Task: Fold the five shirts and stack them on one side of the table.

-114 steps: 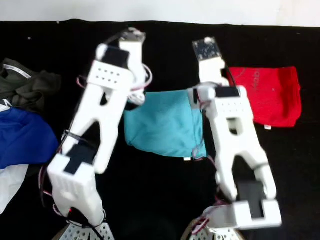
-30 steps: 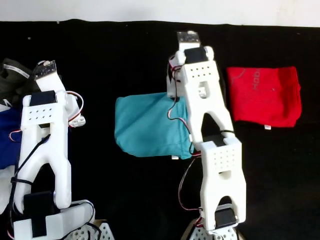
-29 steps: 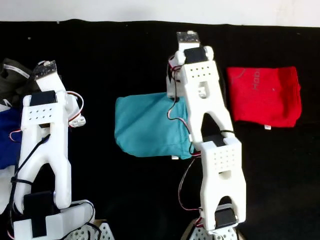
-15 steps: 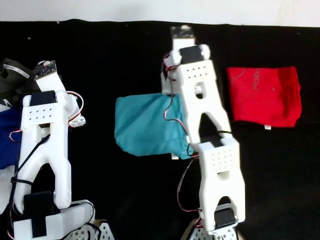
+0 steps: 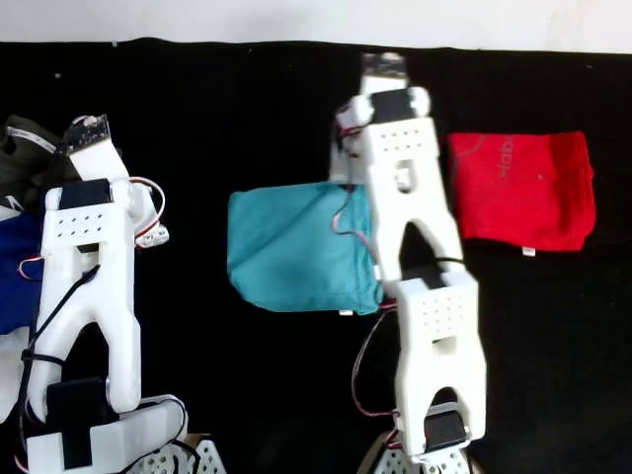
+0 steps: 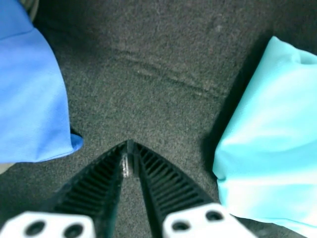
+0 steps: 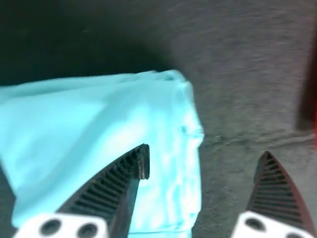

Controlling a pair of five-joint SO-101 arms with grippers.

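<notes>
Presently red shirt (image 5: 521,190) and teal shirt (image 5: 291,247) lie folded, unstacked; blue shirt (image 6: 25,89) pending. Left gripper (image 6: 130,148) closed, right gripper (image 7: 205,153) spread.

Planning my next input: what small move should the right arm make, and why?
Probably lower the open right gripper onto the edge of the teal shirt and close: it hangs over that edge, and the red shirt lies folded beside.

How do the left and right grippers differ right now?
The left gripper is shut, the right gripper open. The left gripper is over bare table between the blue shirt and teal shirt; the right gripper spans the teal shirt's edge. Both hold nothing.
</notes>
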